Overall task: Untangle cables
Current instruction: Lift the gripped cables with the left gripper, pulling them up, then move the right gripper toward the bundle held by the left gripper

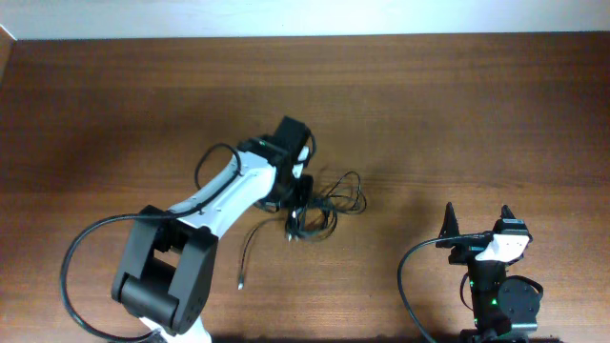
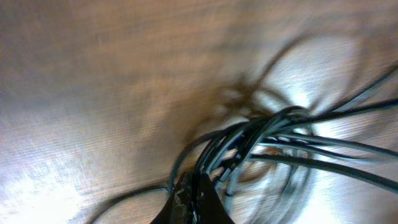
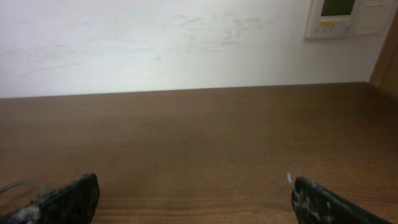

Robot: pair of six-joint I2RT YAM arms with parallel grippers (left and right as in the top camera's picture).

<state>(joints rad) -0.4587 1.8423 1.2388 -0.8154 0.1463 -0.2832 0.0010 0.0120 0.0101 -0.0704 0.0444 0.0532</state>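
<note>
Cables (image 1: 324, 205) lie as one tangled knot of thin black loops near the middle of the brown wooden surface (image 1: 457, 105), which carries nothing else but the two arms. The left arm (image 1: 219, 205), white and black, reaches in from the lower left and bends down over the knot's left side, probably because that is where the strands are most crowded and easiest to catch. The right arm (image 1: 496, 276) sits folded at the lower right, well apart from the tangle. Its right gripper (image 1: 477, 221) has the jaws spread wide with nothing between them, and its wrist view shows wood, a pale wall with a control panel, and a bit of cable. It looks parked, ready to take a second strand. The left gripper (image 2: 196, 199) has its jaws pinched tight, and several strands bunch together right at the tips, so it appears to hold part of the bundle. One loose strand (image 1: 250, 248) trails away to the lower left, ending in a small plug (image 1: 241, 284).
</note>
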